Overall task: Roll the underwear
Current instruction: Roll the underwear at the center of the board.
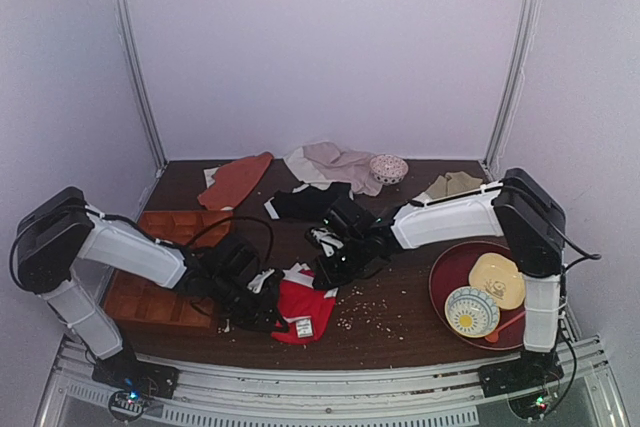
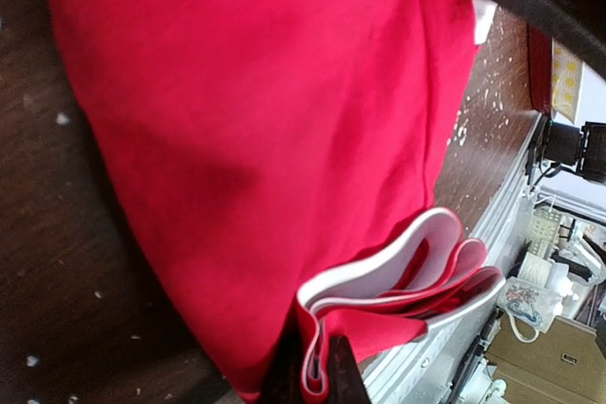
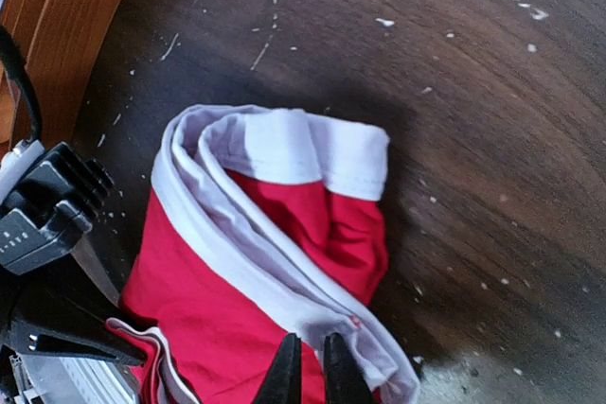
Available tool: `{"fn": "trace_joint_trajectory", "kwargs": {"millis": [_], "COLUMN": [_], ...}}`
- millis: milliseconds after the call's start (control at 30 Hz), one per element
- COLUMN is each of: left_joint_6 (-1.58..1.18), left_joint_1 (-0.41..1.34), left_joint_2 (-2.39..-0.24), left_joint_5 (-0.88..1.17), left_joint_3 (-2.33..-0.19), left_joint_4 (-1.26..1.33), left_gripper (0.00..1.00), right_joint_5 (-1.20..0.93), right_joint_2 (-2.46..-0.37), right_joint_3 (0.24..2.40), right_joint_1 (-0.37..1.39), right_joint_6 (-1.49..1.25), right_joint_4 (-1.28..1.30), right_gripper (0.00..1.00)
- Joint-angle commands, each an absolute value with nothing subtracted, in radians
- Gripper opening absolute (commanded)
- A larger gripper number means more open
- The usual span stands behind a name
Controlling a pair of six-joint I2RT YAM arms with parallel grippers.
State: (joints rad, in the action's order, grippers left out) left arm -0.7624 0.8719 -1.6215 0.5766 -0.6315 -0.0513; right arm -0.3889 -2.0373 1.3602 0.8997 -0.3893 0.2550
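Red underwear [image 1: 303, 309] lies bunched on the dark table [image 1: 420, 287] between both arms. The left gripper [image 2: 314, 377] pinches its folded red edge [image 3: 284, 144]; the right gripper [image 3: 312, 366] sits narrow over the fabric, hold unclear.

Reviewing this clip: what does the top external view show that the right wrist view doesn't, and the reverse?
Only top external: both arms whole, the black briefs, a small patterned bowl, and a dark red plate carrying dishes at the right.
Only right wrist: close detail of the right gripper, its tips near together at the white waistband, whose folded layers show. Whether they pinch it is unclear.
Both: the underwear, the wooden tray, the left gripper at the garment's edge, and crumbs on the table.
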Motion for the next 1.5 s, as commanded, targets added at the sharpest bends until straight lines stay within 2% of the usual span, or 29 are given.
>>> {"fn": "trace_joint_trajectory", "kwargs": {"millis": [0, 600, 933, 1467], "left_joint_6": [-0.756, -0.710, -0.707, -0.694], "left_joint_1": [0.891, 0.892, 0.891, 0.892], "left_joint_2": [-1.680, -1.714, -1.717, -1.727], "left_joint_5": [0.529, 0.522, 0.520, 0.522], "left_joint_3": [-0.597, -0.648, -0.653, -0.678], "left_joint_4": [-0.242, -0.301, -0.314, -0.347], "left_gripper": [0.00, 0.00, 0.00, 0.00], "right_joint_5": [-0.299, -0.316, -0.349, -0.291], "right_joint_2": [-1.939, -1.928, -1.903, -1.889], "right_joint_3": [1.313, 1.226, 1.196, 1.003], "right_joint_1": [0.918, 1.124, 1.155, 1.161], "right_joint_6": [-0.390, -0.645, -0.692, -0.746], "right_joint_4": [0.254, 0.106, 0.076, 0.049], "right_gripper": [0.10, 0.03, 0.02, 0.00]}}
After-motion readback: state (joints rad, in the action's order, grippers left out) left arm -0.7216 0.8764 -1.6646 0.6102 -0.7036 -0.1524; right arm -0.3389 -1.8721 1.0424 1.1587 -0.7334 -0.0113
